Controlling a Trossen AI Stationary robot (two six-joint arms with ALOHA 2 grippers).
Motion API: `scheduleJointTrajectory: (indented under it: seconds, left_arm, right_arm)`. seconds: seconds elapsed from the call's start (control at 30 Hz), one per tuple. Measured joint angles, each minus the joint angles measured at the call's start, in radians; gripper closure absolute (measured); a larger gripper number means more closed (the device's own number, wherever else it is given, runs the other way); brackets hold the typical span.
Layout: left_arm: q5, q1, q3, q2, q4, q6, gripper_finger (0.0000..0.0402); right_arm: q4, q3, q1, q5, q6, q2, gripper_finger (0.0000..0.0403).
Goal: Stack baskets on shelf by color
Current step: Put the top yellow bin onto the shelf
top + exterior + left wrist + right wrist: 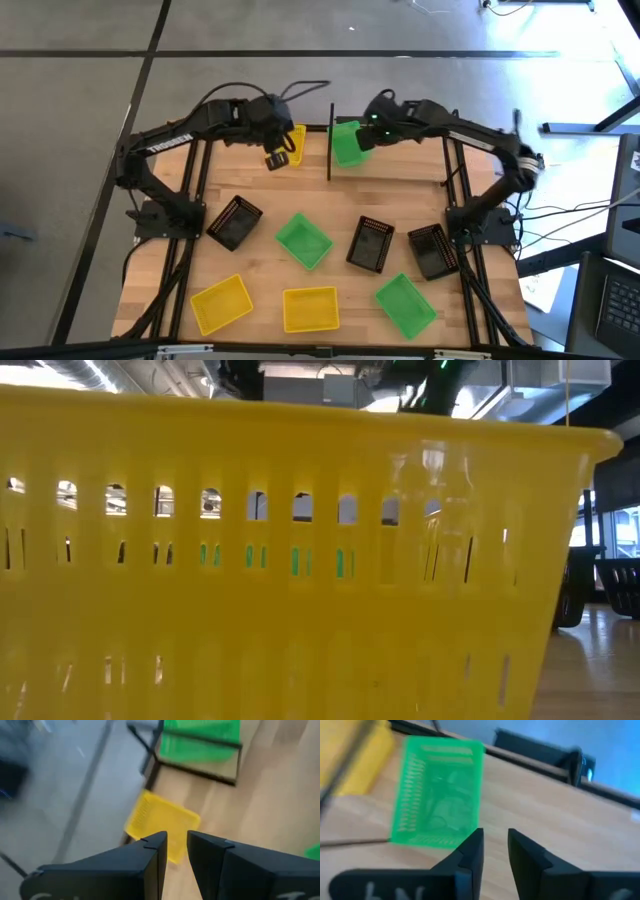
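Seven baskets lie loose on the table (470, 310): two yellow (221, 303), two green (303, 240), three black (234, 222). One yellow basket (294, 143) and one green basket (347, 142) sit on the shelf (400, 168) at the far edge. Left gripper (277, 158) hangs just beside the shelf's yellow one and right gripper (368, 128) over the green, both released with a narrow gap, holding nothing. Low view is blocked by a yellow basket wall (300, 610); arms cover part of the shelf.
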Motion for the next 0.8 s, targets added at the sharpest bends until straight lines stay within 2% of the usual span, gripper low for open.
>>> scheduleJointTrajectory:
  seconds: [0.1,0.27,0.37,0.5,0.6,0.8]
  left_arm:
    - [0.107,0.063,-0.002,0.009,-0.043,-0.086,0.0335]
    - [0.263,0.157,-0.046,0.033,-0.042,-0.11,0.0335]
    - [0.374,0.199,-0.119,0.056,-0.02,-0.017,0.0335]
    - [0.511,0.232,-0.262,0.074,0.079,0.285,0.0335]
    - [0.513,0.236,-0.375,0.075,0.192,0.438,0.0335]
    - [0.374,0.237,-0.541,0.075,0.409,0.54,0.0335]
  right_arm:
    - [0.015,0.001,0.027,0.008,-0.098,-0.077,0.0318]
    - [0.021,0.001,0.07,-0.012,-0.245,-0.16,0.0318]
    - [0.026,0.001,0.092,-0.079,-0.34,-0.189,0.0318]
    - [0.035,0.001,0.12,-0.141,-0.442,-0.207,0.0319]
    - [0.039,0.001,0.137,-0.16,-0.472,-0.209,0.0322]
    - [0.039,0.001,0.159,-0.16,-0.488,-0.209,0.0321]
